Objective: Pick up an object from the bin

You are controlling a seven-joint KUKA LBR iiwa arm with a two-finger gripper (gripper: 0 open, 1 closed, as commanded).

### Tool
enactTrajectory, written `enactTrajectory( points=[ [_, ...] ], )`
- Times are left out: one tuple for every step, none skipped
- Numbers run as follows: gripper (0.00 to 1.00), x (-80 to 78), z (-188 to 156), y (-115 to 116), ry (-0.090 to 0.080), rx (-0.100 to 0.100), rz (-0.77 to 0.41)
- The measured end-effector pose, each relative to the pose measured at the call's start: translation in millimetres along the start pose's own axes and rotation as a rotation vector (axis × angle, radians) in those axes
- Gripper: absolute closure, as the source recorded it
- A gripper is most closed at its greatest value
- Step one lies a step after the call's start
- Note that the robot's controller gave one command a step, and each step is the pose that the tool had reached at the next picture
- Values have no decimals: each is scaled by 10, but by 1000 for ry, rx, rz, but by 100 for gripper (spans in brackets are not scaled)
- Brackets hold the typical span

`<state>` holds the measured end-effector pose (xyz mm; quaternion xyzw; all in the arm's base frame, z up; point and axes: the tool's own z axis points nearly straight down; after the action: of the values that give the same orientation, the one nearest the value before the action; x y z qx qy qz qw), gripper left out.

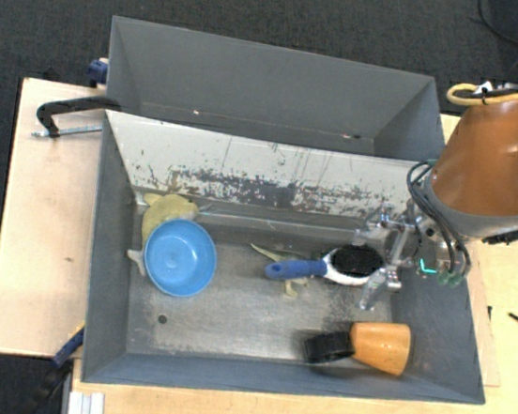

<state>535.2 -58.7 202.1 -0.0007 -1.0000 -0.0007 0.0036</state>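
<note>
- In the camera view, the gripper (377, 262) is seen low at the right of the bin (224, 329). Its fingers are spread apart beside the black-bristled head of a blue-handled brush (325, 268).
- If the fingers are closed off-centre, the head may be pushed aside, or the brush tipped out by its long handle.
- An orange cup (381, 346) lies near; a blue bowl (179, 257) is well apart, so the way is judged unobstructed.
</note>
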Motion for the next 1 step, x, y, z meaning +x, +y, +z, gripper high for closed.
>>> enactTrajectory(
  points=[
    [0, -307, 1300, 117, -14, -2, 299]
  ],
)
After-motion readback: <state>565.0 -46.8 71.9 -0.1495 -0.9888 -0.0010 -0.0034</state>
